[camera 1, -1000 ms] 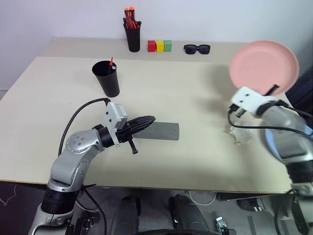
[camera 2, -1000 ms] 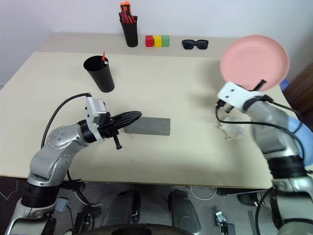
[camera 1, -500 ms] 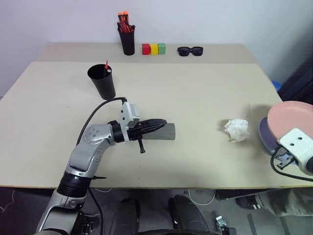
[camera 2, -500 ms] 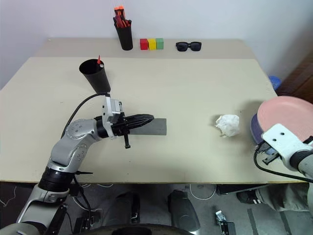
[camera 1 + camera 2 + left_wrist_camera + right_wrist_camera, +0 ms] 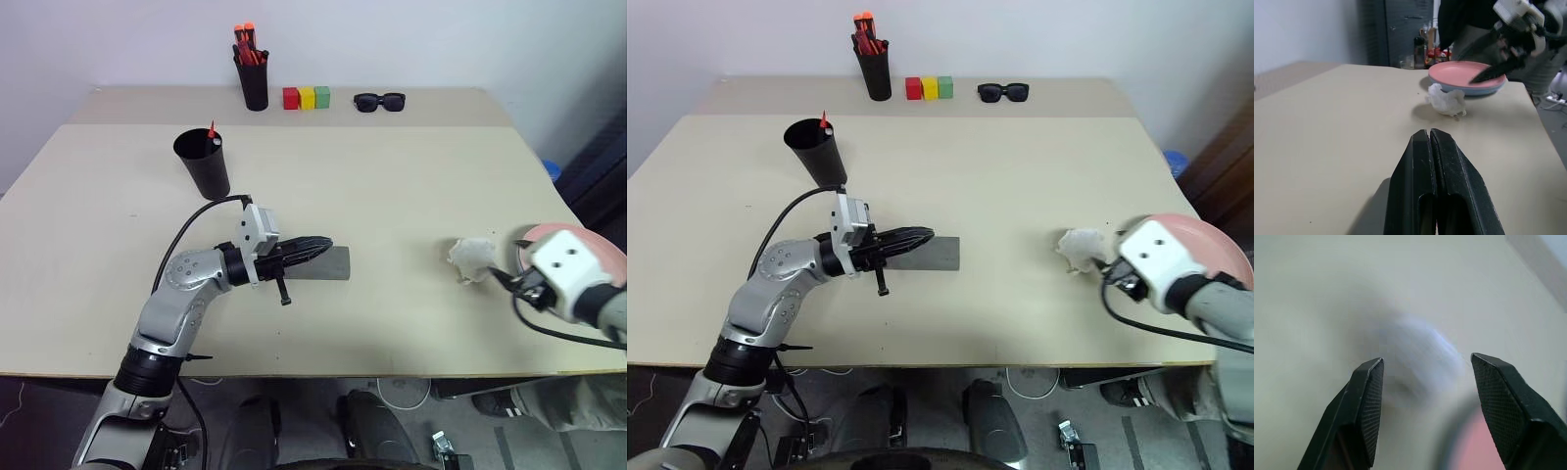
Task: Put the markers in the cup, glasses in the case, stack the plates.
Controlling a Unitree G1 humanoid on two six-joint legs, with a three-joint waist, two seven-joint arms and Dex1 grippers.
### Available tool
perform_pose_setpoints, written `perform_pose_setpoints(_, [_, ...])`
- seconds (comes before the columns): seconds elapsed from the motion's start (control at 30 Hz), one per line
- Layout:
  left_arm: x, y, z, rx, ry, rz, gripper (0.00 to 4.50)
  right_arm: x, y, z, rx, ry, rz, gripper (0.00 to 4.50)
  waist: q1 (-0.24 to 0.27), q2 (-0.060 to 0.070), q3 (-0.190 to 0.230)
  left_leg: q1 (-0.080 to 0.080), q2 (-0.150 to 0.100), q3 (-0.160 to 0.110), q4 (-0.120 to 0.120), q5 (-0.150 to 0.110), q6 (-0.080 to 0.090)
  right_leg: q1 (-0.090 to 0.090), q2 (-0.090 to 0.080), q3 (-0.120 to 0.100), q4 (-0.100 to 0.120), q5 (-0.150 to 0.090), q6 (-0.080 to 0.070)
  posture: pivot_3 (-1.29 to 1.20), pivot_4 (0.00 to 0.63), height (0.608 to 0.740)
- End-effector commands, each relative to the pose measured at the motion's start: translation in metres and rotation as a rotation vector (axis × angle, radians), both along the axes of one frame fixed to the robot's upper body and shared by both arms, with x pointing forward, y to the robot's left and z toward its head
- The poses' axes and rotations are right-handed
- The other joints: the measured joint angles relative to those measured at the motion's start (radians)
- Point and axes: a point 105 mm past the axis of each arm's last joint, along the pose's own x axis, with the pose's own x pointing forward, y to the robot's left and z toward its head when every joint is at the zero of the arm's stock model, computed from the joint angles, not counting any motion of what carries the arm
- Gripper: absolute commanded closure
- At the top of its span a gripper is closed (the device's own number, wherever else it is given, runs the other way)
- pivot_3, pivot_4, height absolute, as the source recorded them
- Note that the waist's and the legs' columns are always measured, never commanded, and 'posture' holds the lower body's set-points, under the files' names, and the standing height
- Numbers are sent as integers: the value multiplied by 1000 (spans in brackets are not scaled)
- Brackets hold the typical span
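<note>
The black cup stands at the table's left, a red marker tip poking out of it. The grey case lies closed in the middle, and my left gripper rests shut over its left end. At the right edge the pink plate sits on the light blue plate. My right gripper is open, just off the plates' near-left side, pointing toward a crumpled white paper. The glasses are in view.
A black pen holder with orange-red pens, three coloured blocks and black sunglasses line the far shelf. The table's right edge runs just beyond the plates.
My right arm brought the pink plate down from mid-air onto the blue plate, opened, and drew back toward the paper. The left gripper stayed on the case. The camera shifted.
</note>
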Motion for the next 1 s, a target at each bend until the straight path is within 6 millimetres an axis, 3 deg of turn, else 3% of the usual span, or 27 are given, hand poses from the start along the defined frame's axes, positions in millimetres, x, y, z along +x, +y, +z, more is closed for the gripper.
perform_pose_setpoints(0.03, [-3,2,13,-23,-60,22,4500,16,-2,-15,-10,-19,-78,1647,2,0,0,0,0,0,0,0,0,0,0,0,0,0,0,0,150,732])
perform_pose_setpoints(0.23, [-2,2,15,-34,-63,55,4500,29,-23,-44,-87,-1,-202,1647,10,0,0,-1,-1,1,0,0,1,0,-1,0,-1,-1,-2,0,150,732])
perform_pose_setpoints(0.33, [-3,2,15,-36,-63,60,4500,30,-28,-48,-130,1,-215,2519,8,0,0,-1,-1,1,0,0,1,0,-1,0,0,-1,-2,0,150,732])
perform_pose_setpoints(0.47, [-3,2,15,-40,-60,63,4500,32,-32,-41,-154,-37,-237,4453,6,0,0,-1,-1,1,0,0,1,0,-1,0,-1,0,0,0,150,732])
perform_pose_setpoints(0.57, [-2,0,15,-42,-59,59,4500,35,-38,-26,-185,-91,-262,4453,6,0,0,-1,-1,1,0,0,1,0,-1,0,0,0,0,0,150,732])
perform_pose_setpoints(0.67, [0,-2,16,-44,-56,50,4500,38,-44,3,-152,-172,-297,4453,5,0,0,-1,-1,1,0,0,1,-1,-1,0,0,0,0,0,150,732])
perform_pose_setpoints(0.8, [2,-2,17,-46,-53,36,4500,31,-70,31,-141,-227,-425,4453,8,0,0,-1,-1,1,0,0,1,-1,-1,0,0,0,0,0,150,732])
perform_pose_setpoints(0.9, [3,-5,17,-49,-45,21,4500,17,-102,34,-190,-204,-555,4453,12,0,0,-1,-1,1,0,-1,1,-1,-1,0,-1,0,0,0,150,732])
perform_pose_setpoints(1.0, [4,-9,16,-52,-42,2,4500,7,-116,25,-206,-163,-616,4453,19,0,0,-1,-1,1,0,-1,2,-1,-1,0,-1,-1,0,0,150,732])
